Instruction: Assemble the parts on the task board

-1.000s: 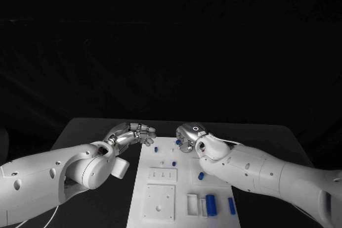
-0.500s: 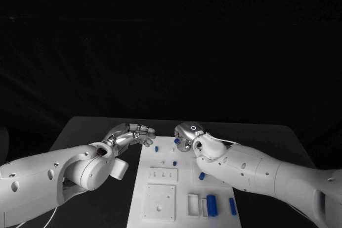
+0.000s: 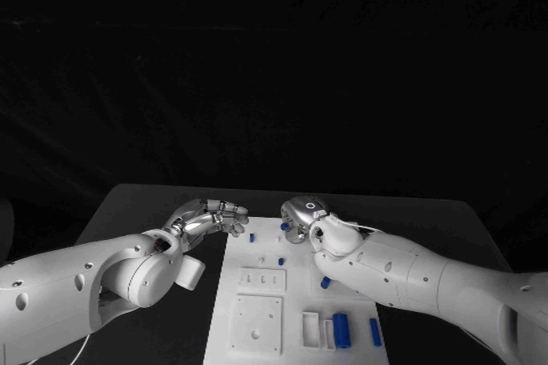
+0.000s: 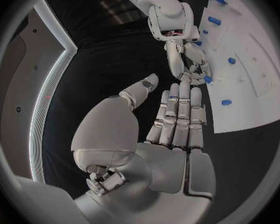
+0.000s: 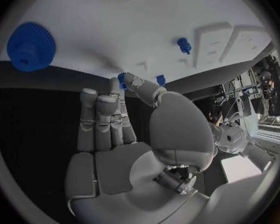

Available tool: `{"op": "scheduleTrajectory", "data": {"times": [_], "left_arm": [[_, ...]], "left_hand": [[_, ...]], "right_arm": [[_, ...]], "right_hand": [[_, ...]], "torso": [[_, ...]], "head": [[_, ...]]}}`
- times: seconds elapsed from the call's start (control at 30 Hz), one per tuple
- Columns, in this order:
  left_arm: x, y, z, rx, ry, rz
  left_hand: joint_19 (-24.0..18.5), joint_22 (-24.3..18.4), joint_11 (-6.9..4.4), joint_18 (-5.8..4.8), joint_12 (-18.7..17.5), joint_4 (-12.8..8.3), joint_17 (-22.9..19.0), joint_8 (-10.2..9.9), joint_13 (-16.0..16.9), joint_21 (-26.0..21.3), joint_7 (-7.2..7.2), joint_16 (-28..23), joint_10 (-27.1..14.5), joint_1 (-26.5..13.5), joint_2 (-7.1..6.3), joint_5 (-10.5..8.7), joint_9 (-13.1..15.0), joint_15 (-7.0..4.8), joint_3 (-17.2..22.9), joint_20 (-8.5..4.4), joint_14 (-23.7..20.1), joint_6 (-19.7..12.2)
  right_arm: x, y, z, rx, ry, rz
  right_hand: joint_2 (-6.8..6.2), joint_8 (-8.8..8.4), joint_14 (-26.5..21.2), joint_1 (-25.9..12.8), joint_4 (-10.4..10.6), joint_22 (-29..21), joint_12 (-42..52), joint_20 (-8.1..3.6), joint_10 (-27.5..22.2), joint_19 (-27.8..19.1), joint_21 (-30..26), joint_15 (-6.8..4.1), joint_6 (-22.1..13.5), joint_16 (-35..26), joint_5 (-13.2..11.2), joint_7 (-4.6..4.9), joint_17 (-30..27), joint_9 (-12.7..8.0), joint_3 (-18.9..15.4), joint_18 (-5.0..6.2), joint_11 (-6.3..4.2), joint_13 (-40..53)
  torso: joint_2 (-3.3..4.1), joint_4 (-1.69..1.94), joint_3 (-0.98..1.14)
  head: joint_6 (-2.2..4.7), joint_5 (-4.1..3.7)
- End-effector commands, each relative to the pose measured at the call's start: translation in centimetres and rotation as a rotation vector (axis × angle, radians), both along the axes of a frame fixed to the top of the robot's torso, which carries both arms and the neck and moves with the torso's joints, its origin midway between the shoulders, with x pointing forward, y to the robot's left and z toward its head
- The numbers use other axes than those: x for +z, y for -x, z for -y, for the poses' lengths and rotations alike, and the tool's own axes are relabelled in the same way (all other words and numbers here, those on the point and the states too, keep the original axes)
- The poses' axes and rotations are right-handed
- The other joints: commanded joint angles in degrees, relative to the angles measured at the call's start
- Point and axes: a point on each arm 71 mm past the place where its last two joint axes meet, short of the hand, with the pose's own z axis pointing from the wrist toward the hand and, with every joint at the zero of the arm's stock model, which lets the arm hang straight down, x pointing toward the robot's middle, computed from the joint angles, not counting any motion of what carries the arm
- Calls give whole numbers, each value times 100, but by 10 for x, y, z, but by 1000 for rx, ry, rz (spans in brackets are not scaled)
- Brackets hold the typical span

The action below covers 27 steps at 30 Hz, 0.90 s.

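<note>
Task board (image 3: pixel 257 317) lies mid-bench, running away from the robot. Blue parts on it: small pegs toward the far end (image 3: pixel 251 239), longer pieces (image 3: pixel 339 329) at the near right, a gear (image 5: pixel 30 46) by the far edge. Right hand (image 3: pixel 302 218) at the far edge, thumb and fingertips closed on a small blue part (image 5: pixel 122 77), probably lowering it slightly. Left hand (image 3: pixel 214 215) hovers beside the board's far left corner, fingers together, holding nothing; likely waiting clear.

Matt white task board (image 3: pixel 257 302), glossy blue plastic parts (image 3: pixel 338 329) — shiny metallic right robot hand (image 3: pixel 299 215).
</note>
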Motion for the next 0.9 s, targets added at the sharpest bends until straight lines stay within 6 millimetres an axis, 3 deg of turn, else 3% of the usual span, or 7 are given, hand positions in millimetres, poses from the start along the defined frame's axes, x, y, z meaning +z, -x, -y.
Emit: {"op": "scheduleTrajectory", "data": {"times": [0.03,0.2,0.4,0.63,0.8,0.9], "left_arm": [[2,0,2,-12,2,9],[2,0,2,-11,2,9],[4,-1,2,-9,1,14],[4,-1,2,-10,1,14],[4,-1,2,-9,0,13],[4,-1,2,-9,0,13]], "left_hand": [[-14,-9,30,85,-29,-11,-8,-24,-7,-19,46,-35,-3,-29,11,-28,9,25,27,10,11,0],[-14,-9,30,85,-32,-11,-8,-25,-7,-19,46,-37,-3,-28,9,-29,10,25,26,10,12,-1],[-14,-9,31,85,-35,-10,-8,-26,-7,-19,46,-40,-2,-28,7,-30,11,26,26,10,14,-1],[-13,-9,31,85,-39,-9,-8,-28,-7,-19,47,-43,-1,-28,6,-32,12,26,25,11,16,-2],[-14,-10,32,85,-44,-9,-8,-30,-7,-20,48,-46,-2,-30,1,-35,13,26,23,11,17,-4],[-15,-10,34,85,-51,-10,-8,-34,-8,-21,50,-50,-5,-30,-6,-38,13,27,21,12,17,-9]], "right_arm": [[-1,0,-3,6,17,-2],[-1,0,-3,2,16,-1],[-1,0,-4,3,13,1],[-1,-2,-4,2,8,-10],[0,-2,-5,9,-21,-20],[1,-2,-4,11,-39,-19]], "right_hand": [[15,9,4,-9,5,10,10,-3,-3,24,34,-46,42,24,-23,16,-5,10,25,229,-13,5],[15,6,3,-12,6,12,8,-3,-5,25,34,-46,41,24,-23,17,-7,12,28,229,-13,11],[11,2,2,-14,6,14,4,-3,-10,25,33,-45,38,24,-23,18,-9,15,33,229,-11,19],[-14,-17,-5,-26,10,18,-16,-2,-36,20,25,-37,19,18,-23,26,-19,20,44,229,-3,41],[-154,-197,6,-83,40,27,-208,2,-344,24,12,70,-254,24,-29,141,-37,-33,13,229,109,20],[-367,-359,27,-205,52,42,-396,5,-656,34,19,202,-530,50,-27,270,-39,-94,-192,229,243,-44]], "torso": [[39,19,-8],[60,44,-12],[62,40,-23],[62,44,-16],[61,33,-14],[61,28,-16]], "head": [[3,5],[9,3],[-3,5],[-4,5],[-7,7],[2,13]]}}
